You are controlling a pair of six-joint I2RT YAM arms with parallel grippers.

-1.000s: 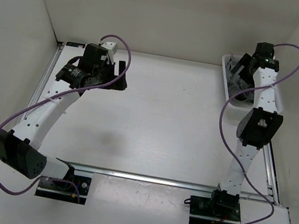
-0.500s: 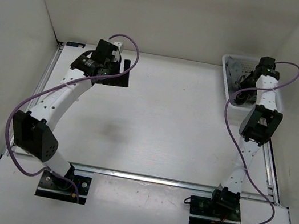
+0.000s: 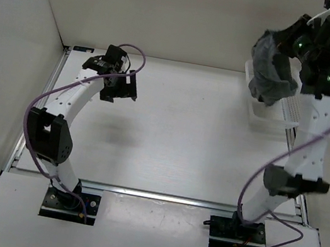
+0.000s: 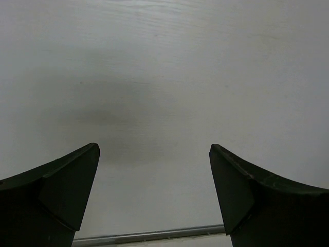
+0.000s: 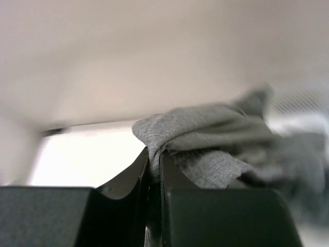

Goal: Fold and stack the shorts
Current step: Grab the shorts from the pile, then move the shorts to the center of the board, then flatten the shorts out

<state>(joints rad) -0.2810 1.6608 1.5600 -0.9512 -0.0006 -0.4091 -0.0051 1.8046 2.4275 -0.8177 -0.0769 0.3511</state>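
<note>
Shorts point(image 3: 271, 72) are held in the air directly above the basket point(image 3: 279, 115), hanging as a limp, bunched clump. Right gripper point(image 5: 154, 160) is seen clamped on a fold of the grey jersey, fingers nearly together. Left gripper point(image 3: 122, 88) is noted spread apart with nothing held, well left of the basket, low over the table point(image 3: 181, 139). Fabric is judged light, soft and shapeless. For spreading flat, the waistband would be better taken at its two corners.
</note>
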